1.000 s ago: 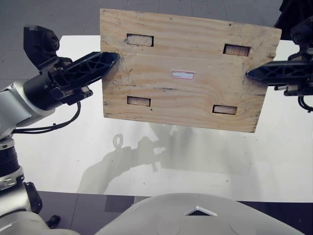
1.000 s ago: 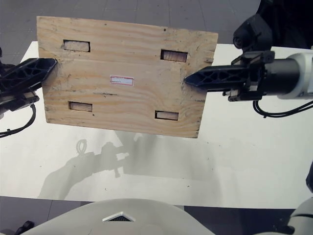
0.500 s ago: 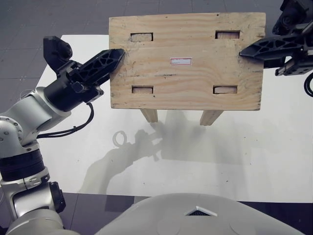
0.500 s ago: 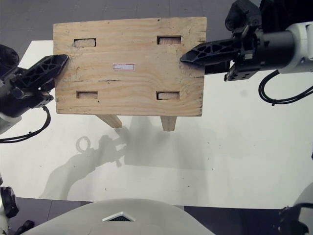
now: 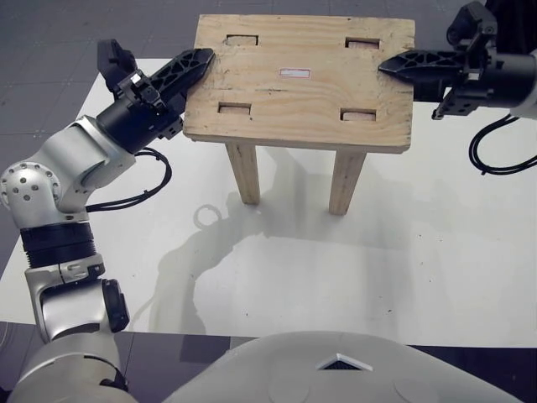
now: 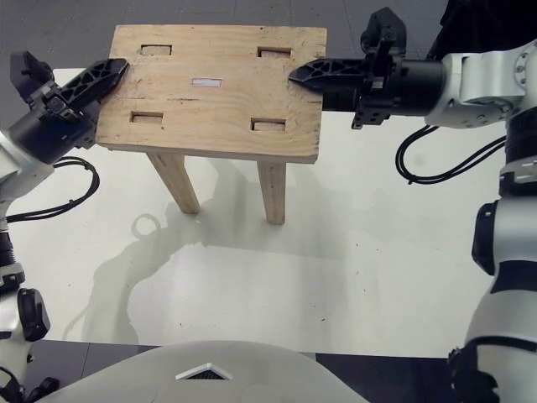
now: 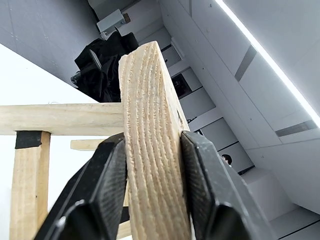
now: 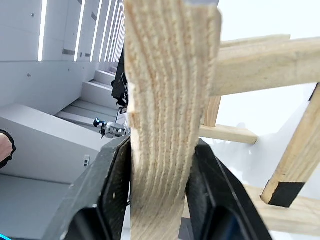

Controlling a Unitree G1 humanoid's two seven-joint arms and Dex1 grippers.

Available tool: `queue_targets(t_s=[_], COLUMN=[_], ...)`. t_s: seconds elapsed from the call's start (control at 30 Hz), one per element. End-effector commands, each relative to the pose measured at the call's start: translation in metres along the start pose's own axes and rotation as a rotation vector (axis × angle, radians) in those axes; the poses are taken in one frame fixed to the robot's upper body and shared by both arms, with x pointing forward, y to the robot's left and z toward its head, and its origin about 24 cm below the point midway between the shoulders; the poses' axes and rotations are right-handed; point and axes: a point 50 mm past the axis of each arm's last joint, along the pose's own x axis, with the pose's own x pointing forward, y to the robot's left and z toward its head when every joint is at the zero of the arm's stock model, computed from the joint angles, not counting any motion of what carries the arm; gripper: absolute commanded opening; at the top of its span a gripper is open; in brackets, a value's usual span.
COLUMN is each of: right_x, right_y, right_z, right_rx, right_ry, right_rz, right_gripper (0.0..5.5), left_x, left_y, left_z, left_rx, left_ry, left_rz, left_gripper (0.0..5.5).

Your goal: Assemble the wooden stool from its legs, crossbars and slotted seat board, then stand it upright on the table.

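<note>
We see both arms stretched forward, well apart. The left gripper (image 5: 200,59) and the right gripper (image 5: 388,65) each clamp one side edge of the seat board (image 5: 294,105).

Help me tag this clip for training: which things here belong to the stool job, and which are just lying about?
Job: stool seat, legs, crossbar, left gripper and right gripper clamped on the seat's edges, table.
Lying about: a dark bundle beyond the table.

Over the white table (image 5: 419,277) the grippers hold the wooden stool (image 5: 298,84), still tilted.
</note>
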Motion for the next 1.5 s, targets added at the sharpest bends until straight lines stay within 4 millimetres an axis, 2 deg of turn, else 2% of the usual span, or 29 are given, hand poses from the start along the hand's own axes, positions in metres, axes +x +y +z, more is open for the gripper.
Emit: queue_targets(t_s=[0.03,0.17,0.5,0.73,0.87,1.0,1.1,1.23,1.37,1.43,1.5], right_x=[-0.011,-0.013,-0.030,-0.018,-0.014,-0.020,-0.028,-0.037,-0.037,-0.038,-0.049], right_y=[-0.079,-0.089,-0.080,-0.064,-0.071,-0.072,-0.063,-0.048,-0.036,-0.038,-0.040], right_z=[-0.013,-0.013,-0.006,-0.004,-0.004,-0.008,-0.005,0.000,-0.001,-0.006,-0.010], right_rx=[0.047,0.065,0.059,0.077,0.142,0.215,0.195,0.131,0.094,0.080,0.075], right_ry=[-0.023,-0.056,-0.104,-0.086,-0.150,-0.176,-0.196,-0.244,-0.248,-0.236,-0.253], right_rz=[-0.541,-0.538,-0.492,-0.322,-0.251,-0.209,-0.163,-0.088,0.062,0.068,0.031], right_gripper=[2.15,3.01,3.01,3.01,3.76,4.49,4.98,5.03,5.03,5.03,5.03], left_x=[0.006,0.003,-0.009,-0.015,-0.014,-0.013,-0.014,-0.016,-0.016,-0.017,-0.018], left_y=[0.041,0.045,0.033,0.037,0.036,0.032,0.031,0.033,0.036,0.037,0.038], left_z=[-0.006,-0.002,0.026,0.031,0.032,0.029,0.029,0.026,0.023,0.022,0.022], left_rx=[0.042,0.026,0.017,0.014,0.001,-0.002,0.002,0.000,-0.004,-0.005,-0.005], left_ry=[0.107,0.107,-0.010,-0.020,-0.022,0.010,0.018,0.027,0.038,0.045,0.046], left_rz=[0.308,0.313,0.237,0.264,0.237,0.216,0.218,0.228,0.232,0.234,0.234], left_gripper=[2.14,2.85,2.85,2.85,2.87,2.87,2.87,2.87,2.87,2.87,2.87])
